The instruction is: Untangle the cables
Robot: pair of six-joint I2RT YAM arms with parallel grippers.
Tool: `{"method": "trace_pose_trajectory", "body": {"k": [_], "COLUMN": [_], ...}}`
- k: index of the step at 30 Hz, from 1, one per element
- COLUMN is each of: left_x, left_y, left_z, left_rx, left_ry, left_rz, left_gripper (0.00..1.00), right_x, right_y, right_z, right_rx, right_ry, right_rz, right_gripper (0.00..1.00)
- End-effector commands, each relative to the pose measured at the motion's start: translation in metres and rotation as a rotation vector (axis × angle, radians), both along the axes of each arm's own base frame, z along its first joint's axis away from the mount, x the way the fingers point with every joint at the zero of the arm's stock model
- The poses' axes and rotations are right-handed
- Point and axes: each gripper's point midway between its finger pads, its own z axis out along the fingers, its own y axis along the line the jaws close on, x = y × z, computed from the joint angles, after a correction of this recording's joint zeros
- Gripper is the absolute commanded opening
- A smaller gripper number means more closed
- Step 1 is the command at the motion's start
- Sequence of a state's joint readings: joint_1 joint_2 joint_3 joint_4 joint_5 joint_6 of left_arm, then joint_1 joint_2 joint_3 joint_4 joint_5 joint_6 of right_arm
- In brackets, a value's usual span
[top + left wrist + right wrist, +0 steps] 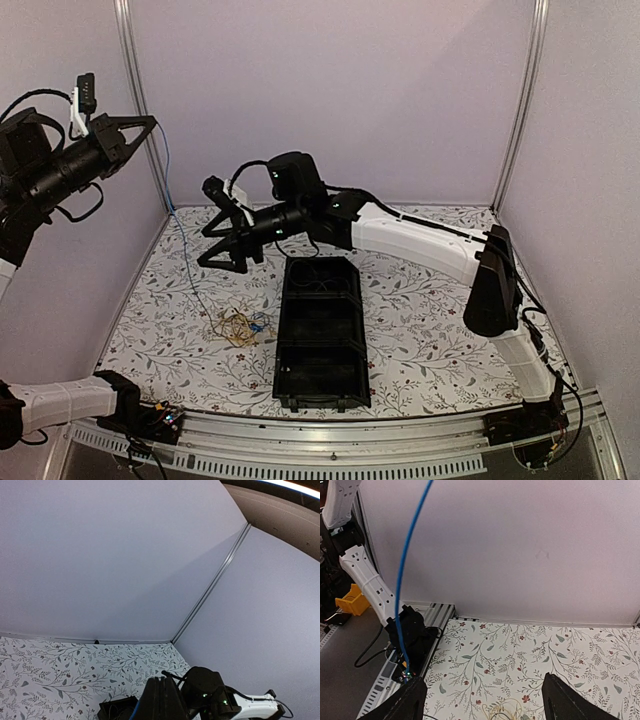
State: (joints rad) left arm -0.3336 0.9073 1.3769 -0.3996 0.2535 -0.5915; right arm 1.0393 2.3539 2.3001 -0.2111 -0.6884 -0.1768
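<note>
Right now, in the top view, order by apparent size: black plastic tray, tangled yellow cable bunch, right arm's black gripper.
black plastic tray
right gripper
yellow cable bunch
Last two unsure: the raised gripper is nearer the camera.

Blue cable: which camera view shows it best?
The top view: the blue cable runs from the raised left end effector down to the tangle. The right wrist view shows one close stretch; the left wrist view only a sliver at the bottom edge.

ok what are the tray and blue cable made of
The tray looks like rigid matte black plastic, with moulded compartment walls. The blue cable is thin wire in a smooth, probably plastic sleeve; it hangs in a soft curve.
</note>
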Motion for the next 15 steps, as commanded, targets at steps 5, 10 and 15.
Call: {"method": "trace_pose_trajectory", "body": {"k": [5, 10, 15], "left_x": [-0.004, -0.004, -0.005], "left_y": [-0.003, -0.003, -0.003], "left_z": [0.011, 0.013, 0.016], "left_rx": [-0.007, -0.017, -0.027], "left_ry": [-0.048, -0.048, -0.054], "left_rz": [-0.015, -0.021, -0.024], "left_gripper": [0.00, 0.00, 0.00], "right_x": [-0.060, -0.052, -0.034], "right_y": [-0.019, -0.006, 0.014], "right_z": [-0.010, -0.018, -0.035], "right_rx": [-0.036, -0.045, -0.049], "right_ry": [0.230, 0.222, 0.209], "right_rz": [0.351, 0.263, 0.126], "right_gripper": [0.84, 0.84, 0.82]}}
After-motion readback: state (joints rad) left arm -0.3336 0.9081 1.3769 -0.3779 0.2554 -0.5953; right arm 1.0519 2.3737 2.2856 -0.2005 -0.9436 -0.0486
